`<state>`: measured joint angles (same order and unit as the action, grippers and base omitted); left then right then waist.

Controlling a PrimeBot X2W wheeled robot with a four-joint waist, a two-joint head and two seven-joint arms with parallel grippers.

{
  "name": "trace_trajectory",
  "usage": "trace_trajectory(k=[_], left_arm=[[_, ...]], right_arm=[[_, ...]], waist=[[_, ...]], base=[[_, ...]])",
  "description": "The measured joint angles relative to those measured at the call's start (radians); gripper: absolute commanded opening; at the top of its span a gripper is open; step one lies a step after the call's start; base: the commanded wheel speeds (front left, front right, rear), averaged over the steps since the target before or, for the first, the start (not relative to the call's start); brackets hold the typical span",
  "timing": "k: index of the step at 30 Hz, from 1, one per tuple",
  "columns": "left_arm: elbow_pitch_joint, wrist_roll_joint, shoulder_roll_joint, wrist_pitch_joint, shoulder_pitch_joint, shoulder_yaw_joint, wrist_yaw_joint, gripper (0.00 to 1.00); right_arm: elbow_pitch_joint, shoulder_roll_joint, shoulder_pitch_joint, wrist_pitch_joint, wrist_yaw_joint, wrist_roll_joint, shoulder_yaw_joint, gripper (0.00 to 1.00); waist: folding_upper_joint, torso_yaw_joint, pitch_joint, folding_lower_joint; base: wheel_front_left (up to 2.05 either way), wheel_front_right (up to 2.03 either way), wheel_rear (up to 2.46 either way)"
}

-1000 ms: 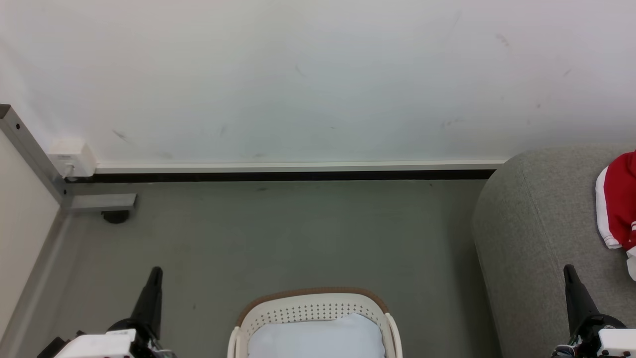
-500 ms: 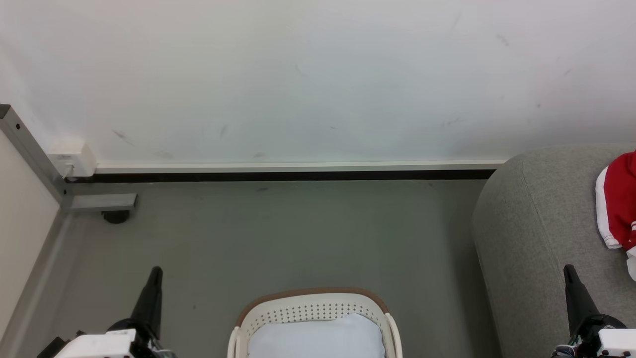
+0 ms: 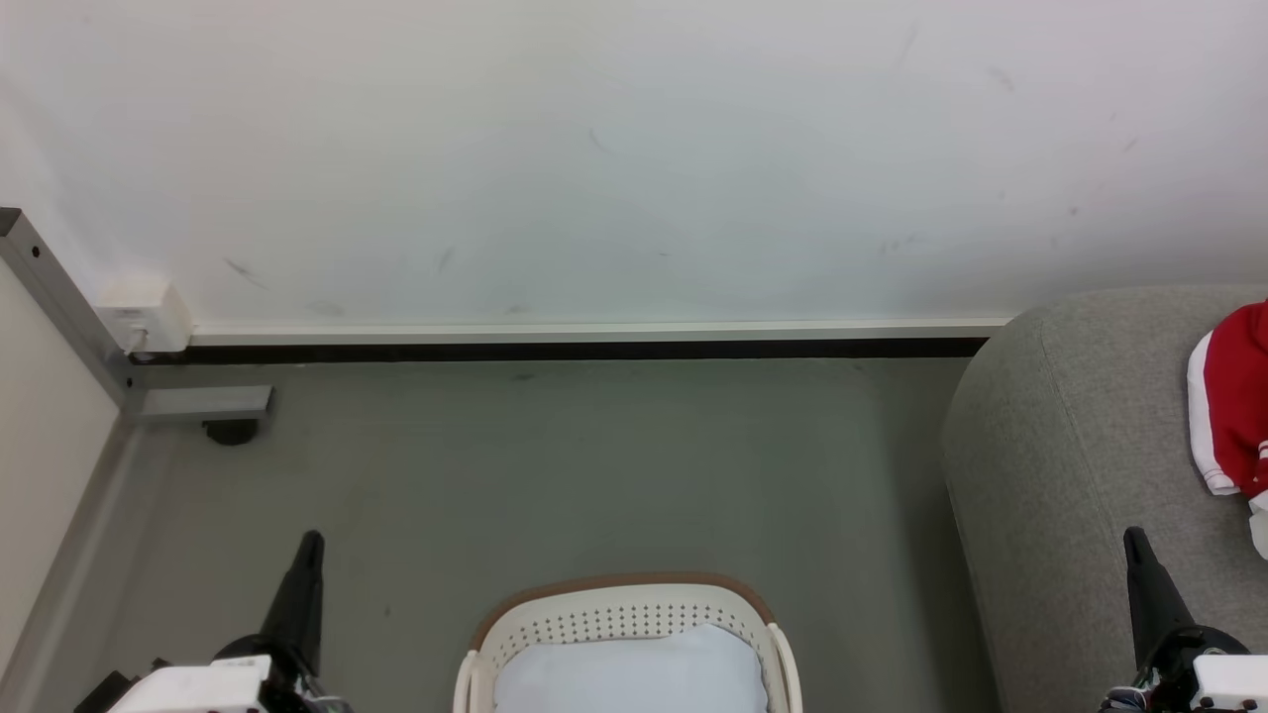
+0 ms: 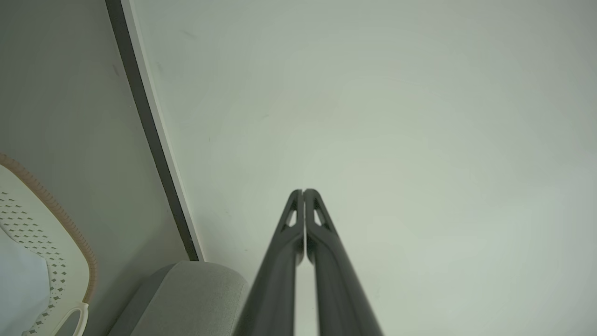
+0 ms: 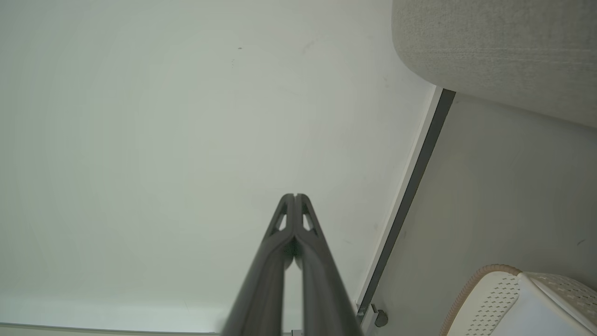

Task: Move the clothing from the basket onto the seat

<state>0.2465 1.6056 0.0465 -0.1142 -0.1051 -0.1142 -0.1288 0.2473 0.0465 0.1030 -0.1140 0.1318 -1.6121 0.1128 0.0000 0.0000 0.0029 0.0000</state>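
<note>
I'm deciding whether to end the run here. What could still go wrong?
1. The clothing already lies on the seat, while the basket holds a pale cushion. A reach into the basket might grab the cushion by mistake.
2. The shut right gripper shows over the seat, near the clothing. A careless swing could catch the fabric and drag it off.

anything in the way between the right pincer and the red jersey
Nothing visible does. The red jersey already lies on the sofa, and in the head view bare grey fabric separates it from the shut right pincer.
</note>
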Motion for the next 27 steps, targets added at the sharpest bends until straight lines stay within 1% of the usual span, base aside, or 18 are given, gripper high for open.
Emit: trace_trajectory(k=[27], left_arm=[[0.0,0.0,0.0,0.0,0.0,0.0,0.0,0.0]], right_arm=[[0.0,0.0,0.0,0.0,0.0,0.0,0.0,0.0]], waist=[[0.0,0.0,0.0,0.0]], base=[[0.0,0.0,0.0]])
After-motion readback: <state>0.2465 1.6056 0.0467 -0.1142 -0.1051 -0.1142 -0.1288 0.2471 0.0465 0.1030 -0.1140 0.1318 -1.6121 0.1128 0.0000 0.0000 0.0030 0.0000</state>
